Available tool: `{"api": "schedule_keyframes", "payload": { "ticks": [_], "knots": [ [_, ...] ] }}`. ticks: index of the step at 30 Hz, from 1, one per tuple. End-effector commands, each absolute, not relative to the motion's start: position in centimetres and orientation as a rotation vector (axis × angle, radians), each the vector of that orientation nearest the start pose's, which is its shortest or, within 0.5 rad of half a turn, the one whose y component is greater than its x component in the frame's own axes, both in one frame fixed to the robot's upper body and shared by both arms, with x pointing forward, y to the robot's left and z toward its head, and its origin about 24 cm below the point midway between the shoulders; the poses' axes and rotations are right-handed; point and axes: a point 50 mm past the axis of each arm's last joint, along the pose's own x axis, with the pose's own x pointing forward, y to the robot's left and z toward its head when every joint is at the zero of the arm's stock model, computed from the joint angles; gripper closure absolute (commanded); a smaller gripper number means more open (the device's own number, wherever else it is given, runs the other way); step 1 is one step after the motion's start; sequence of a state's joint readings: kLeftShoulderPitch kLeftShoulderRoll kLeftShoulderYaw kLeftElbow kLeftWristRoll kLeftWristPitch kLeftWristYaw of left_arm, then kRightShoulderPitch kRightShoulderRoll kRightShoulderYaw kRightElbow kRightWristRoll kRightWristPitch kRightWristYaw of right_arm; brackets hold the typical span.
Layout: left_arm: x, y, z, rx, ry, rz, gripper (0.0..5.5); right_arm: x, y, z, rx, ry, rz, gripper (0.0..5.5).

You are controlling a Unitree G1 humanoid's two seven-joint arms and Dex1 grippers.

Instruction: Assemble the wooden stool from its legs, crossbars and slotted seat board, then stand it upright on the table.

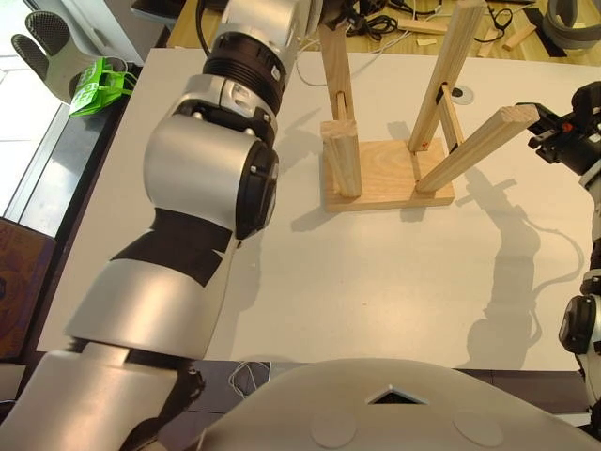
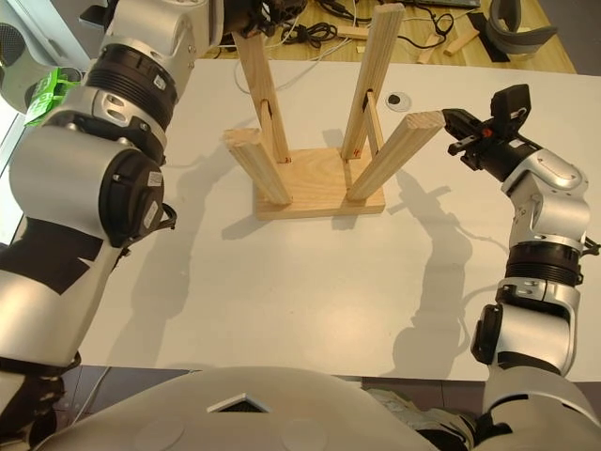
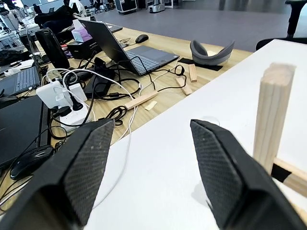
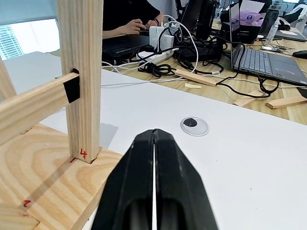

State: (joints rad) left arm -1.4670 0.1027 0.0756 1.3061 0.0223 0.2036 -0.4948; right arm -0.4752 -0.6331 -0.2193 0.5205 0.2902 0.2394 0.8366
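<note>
The stool lies upside down on the white table, its seat board (image 1: 385, 178) flat and the legs pointing up. The far left leg (image 1: 335, 66) and far right leg (image 1: 451, 66) stand tall. The near left leg (image 1: 343, 155) is upright, while the near right leg (image 2: 394, 155) leans out to the right. A crossbar (image 4: 33, 108) enters the leg marked 4 (image 4: 81, 72). My right gripper (image 2: 455, 132) is shut, empty, just beside the leaning leg's tip. My left gripper (image 3: 151, 125) is open near the top of the far legs, holding nothing.
A round cable grommet (image 2: 401, 99) is set in the table behind the stool. The wooden desk beyond carries laptops, cables, a power strip (image 3: 64, 98), loose wood pieces (image 3: 139, 100) and a grey headset (image 3: 211, 52). A green object (image 1: 99, 85) sits off the table's left edge.
</note>
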Motion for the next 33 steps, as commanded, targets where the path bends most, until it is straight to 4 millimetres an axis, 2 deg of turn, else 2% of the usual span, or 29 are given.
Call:
{"api": "schedule_keyframes", "payload": {
  "ticks": [1, 2, 4, 6, 10, 12, 14, 18, 19, 24, 26, 27, 29, 30, 32, 33],
  "knots": [
    [42.0, 5.1, 29.9, 0.16, -0.132, -0.599, 2.58, 31.6, -29.4, 11.3, -0.085, 0.188, 0.467, 5.48],
    [42.0, 5.4, 30.3, 0.158, -0.152, -0.573, 2.58, 31.6, -29.4, 11.3, -0.086, 0.188, 0.466, 5.48],
    [42.3, 5.7, 29.3, 0.174, -0.124, -0.533, 2.58, 31.6, -29.3, 11.2, -0.086, 0.188, 0.468, 5.48],
    [42.4, 5.5, 26.5, 0.23, -0.022, -0.559, 2.58, 31.6, -29.2, 11.2, -0.085, 0.187, 0.469, 5.48],
    [41.5, 4.9, 18.4, 0.416, 0.266, -0.71, 2.58, 31.6, -29.1, 11.2, -0.083, 0.187, 0.473, 5.48],
    [41.1, 4.7, 16.9, 0.437, 0.317, -0.745, 2.58, 31.6, -29.0, 11.2, -0.084, 0.187, 0.473, 5.48],
    [41.1, 4.3, 17.2, 0.418, 0.308, -0.761, 2.58, 31.5, -29.1, 11.1, -0.085, 0.187, 0.472, 5.48],
    [41.6, 4.0, 20.7, 0.357, 0.196, -0.735, 2.58, 31.5, -28.9, 11.0, -0.084, 0.185, 0.473, 5.48],
    [41.7, 3.9, 22.3, 0.335, 0.138, -0.721, 2.58, 31.6, -28.9, 11.0, -0.083, 0.184, 0.474, 5.48],
    [41.1, 4.5, 33.4, 0.226, -0.263, -0.647, 2.58, 31.3, -29.0, 10.9, -0.082, 0.189, 0.471, 5.48],
    [40.6, 5.4, 36.0, 0.211, -0.356, -0.626, 2.58, 31.3, -29.0, 10.8, -0.081, 0.19, 0.47, 5.48],
    [40.6, 6.4, 36.4, 0.222, -0.377, -0.599, 2.58, 31.2, -29.0, 10.8, -0.081, 0.191, 0.471, 5.48],
    [41.3, 9.8, 35.2, 0.25, -0.347, -0.504, 2.58, 31.0, -29.0, 10.6, -0.086, 0.201, 0.47, 5.48],
    [42.0, 12.3, 33.1, 0.279, -0.283, -0.43, 2.58, 30.8, -29.2, 10.3, -0.09, 0.213, 0.464, 5.48],
    [42.5, 17.2, 27.6, 0.348, -0.117, -0.311, 2.58, 30.4, -29.6, 9.7, -0.099, 0.24, 0.447, 5.48],
    [42.4, 18.8, 25.7, 0.366, -0.058, -0.278, 2.58, 30.2, -29.7, 9.5, -0.103, 0.247, 0.441, 5.48]
  ]
}}
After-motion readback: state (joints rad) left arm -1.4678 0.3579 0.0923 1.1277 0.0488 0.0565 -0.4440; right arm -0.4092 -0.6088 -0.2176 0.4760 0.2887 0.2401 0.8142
